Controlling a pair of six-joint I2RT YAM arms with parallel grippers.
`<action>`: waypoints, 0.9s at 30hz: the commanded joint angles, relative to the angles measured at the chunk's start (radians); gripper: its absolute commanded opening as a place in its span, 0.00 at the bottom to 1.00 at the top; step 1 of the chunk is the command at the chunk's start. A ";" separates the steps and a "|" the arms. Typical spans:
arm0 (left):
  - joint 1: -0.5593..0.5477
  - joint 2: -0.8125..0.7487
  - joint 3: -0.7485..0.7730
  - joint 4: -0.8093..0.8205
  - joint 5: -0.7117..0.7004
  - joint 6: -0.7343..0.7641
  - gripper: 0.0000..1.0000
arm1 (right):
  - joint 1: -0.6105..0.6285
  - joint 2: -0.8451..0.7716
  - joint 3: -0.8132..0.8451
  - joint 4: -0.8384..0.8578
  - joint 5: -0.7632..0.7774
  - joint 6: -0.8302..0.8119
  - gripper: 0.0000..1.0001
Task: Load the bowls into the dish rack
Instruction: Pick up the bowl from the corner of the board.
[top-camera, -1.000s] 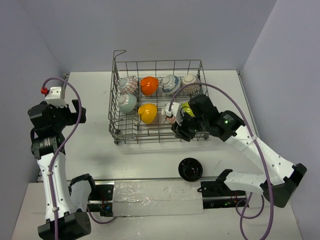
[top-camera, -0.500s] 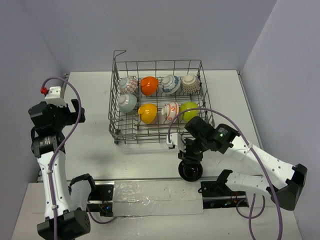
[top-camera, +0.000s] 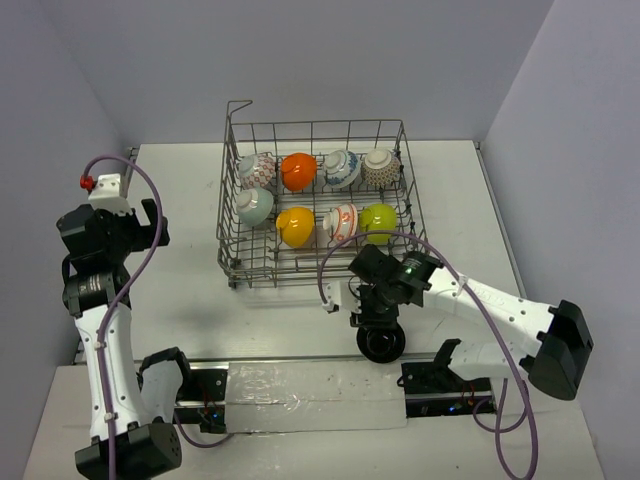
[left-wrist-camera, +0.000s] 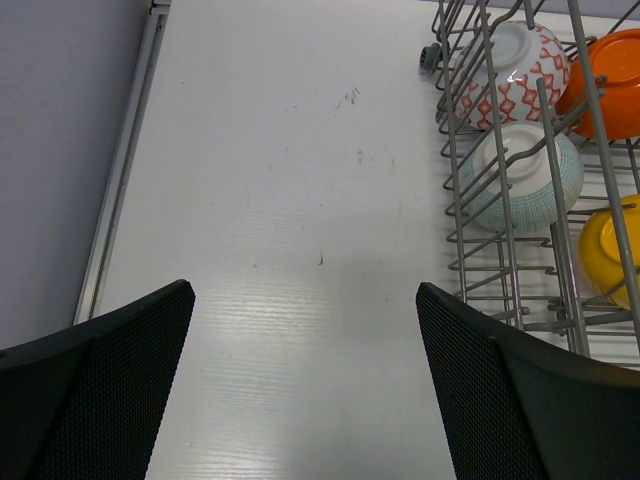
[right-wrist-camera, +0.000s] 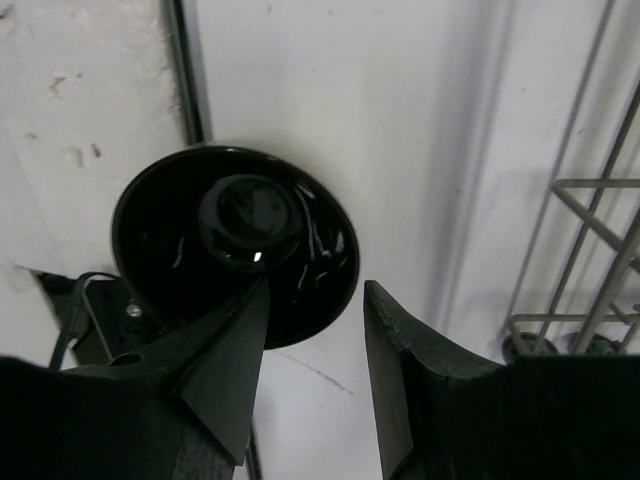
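Note:
The dish rack (top-camera: 315, 125) stands at the back of the table with two rows of bowls in it: red-patterned (top-camera: 257, 170), orange (top-camera: 298, 171), blue-patterned (top-camera: 341, 168) and white-patterned (top-camera: 380, 167) behind, pale teal (top-camera: 254, 206), yellow (top-camera: 296, 226), red-and-white (top-camera: 342, 221) and lime green (top-camera: 378, 222) in front. A glossy black bowl (top-camera: 381, 342) lies on the table near the front edge, apparently mouth down. My right gripper (top-camera: 368, 312) hovers over its rim, open, with nothing gripped; in the right wrist view the black bowl (right-wrist-camera: 235, 240) shows just beyond the gripper (right-wrist-camera: 316, 290). My left gripper (top-camera: 150, 222) is wide open, left of the rack.
The rack's raised wire loop (top-camera: 238, 105) stands at its back left corner. In the left wrist view the rack's side wall (left-wrist-camera: 455, 180) lies right of my left gripper (left-wrist-camera: 305, 290). A rack corner (right-wrist-camera: 590, 250) is close beside the right gripper. The arms' mounting rail (top-camera: 300, 385) runs in front of the black bowl.
My right gripper has left the lime green bowl in the rack and drawn back toward the near edge, coming down over the black bowl. The left arm has not moved.

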 joint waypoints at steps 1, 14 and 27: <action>-0.001 -0.035 -0.013 0.016 -0.033 0.007 0.99 | 0.007 0.027 0.022 0.078 0.047 -0.051 0.51; -0.001 -0.037 -0.018 0.005 -0.010 0.030 0.99 | 0.007 0.163 0.112 0.055 0.000 -0.078 0.52; -0.001 -0.039 -0.019 -0.005 0.002 0.036 0.99 | 0.008 0.183 0.094 0.012 -0.026 -0.087 0.52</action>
